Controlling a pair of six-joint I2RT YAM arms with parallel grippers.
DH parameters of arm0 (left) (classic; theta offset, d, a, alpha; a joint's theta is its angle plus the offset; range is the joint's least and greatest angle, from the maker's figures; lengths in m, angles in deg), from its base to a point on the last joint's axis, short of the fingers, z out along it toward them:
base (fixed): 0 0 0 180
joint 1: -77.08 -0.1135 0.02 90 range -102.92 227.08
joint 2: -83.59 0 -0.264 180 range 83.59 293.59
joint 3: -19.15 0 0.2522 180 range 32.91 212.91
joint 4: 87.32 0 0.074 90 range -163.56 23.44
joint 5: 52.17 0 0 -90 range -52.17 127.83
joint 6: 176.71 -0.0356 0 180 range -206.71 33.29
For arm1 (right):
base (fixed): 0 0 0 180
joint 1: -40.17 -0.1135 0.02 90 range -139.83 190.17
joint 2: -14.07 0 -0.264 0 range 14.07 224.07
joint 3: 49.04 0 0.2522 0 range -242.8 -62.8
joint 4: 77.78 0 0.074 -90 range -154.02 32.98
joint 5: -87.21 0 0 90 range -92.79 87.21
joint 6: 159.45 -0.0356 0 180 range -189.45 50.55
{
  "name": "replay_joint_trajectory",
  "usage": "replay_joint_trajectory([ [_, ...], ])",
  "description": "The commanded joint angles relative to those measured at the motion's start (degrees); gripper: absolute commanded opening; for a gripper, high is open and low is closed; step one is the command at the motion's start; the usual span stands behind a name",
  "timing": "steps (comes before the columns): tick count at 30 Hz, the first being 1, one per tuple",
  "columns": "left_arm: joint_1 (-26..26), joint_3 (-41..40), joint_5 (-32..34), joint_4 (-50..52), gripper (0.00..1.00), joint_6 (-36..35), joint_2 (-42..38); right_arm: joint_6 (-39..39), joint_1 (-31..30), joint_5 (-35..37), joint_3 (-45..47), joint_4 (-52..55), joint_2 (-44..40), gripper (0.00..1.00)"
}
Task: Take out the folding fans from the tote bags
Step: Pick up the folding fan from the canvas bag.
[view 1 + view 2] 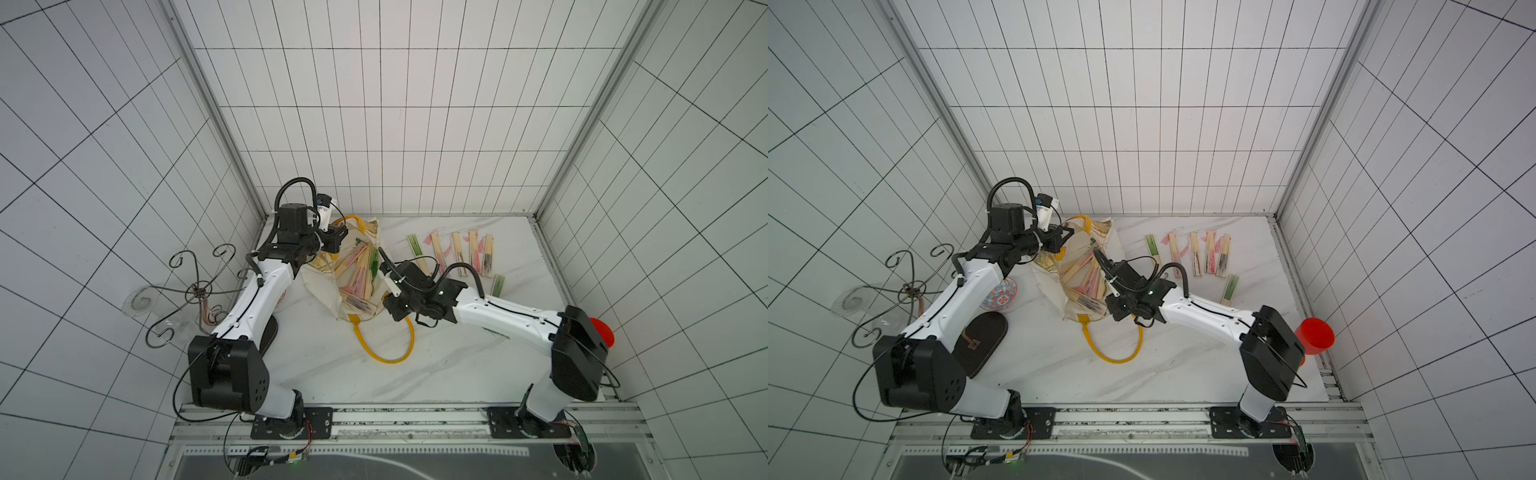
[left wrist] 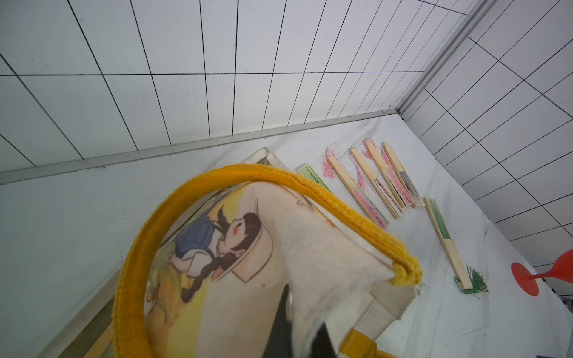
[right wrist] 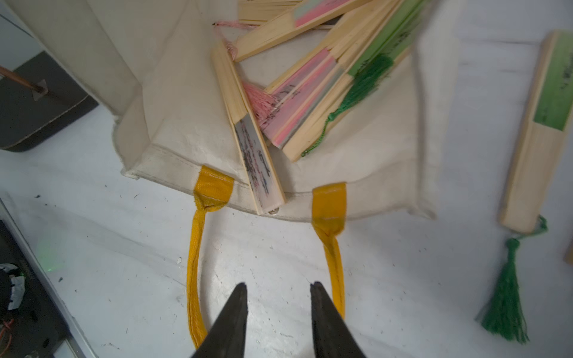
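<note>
The cream tote bag [image 1: 320, 291] lies on the marble table with its mouth toward me. My left gripper [image 2: 302, 328] is shut on the cloth of its upper rim and holds that side up, the yellow handle [image 2: 217, 183] arching over it. Several folding fans [image 3: 310, 93] lie heaped inside; a black-inked one [image 3: 260, 167] pokes over the rim between the yellow patches. My right gripper [image 3: 279, 283] is open and empty, well above the table inside the lower handle loop [image 3: 193, 263]. Several more fans [image 1: 457, 253] lie in a row to the right, with a green one [image 3: 539, 133] nearer.
A wire stand [image 1: 195, 286] with a dark oval base [image 1: 984, 340] and a patterned bowl [image 1: 1000, 293] sit at the left, beside my left arm. A red goblet [image 1: 1314, 336] stands at the right table edge. Tiled walls close the back and sides.
</note>
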Motion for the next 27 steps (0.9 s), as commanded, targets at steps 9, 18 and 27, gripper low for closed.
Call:
replay_joint_trajectory([
  [9,-0.3,2.5,-2.6,-2.6,0.0,0.2,0.1,7.9,0.2,-1.7,-19.3,5.1,17.7,0.44],
  [18,-0.3,2.4,-2.9,-2.8,0.0,0.4,0.1,9.6,0.7,-4.0,-25.2,5.9,25.2,0.53],
  [27,-0.3,2.4,-3.0,-2.8,0.0,0.5,0.1,6.4,3.0,-17.1,-24.7,6.1,27.4,0.5],
])
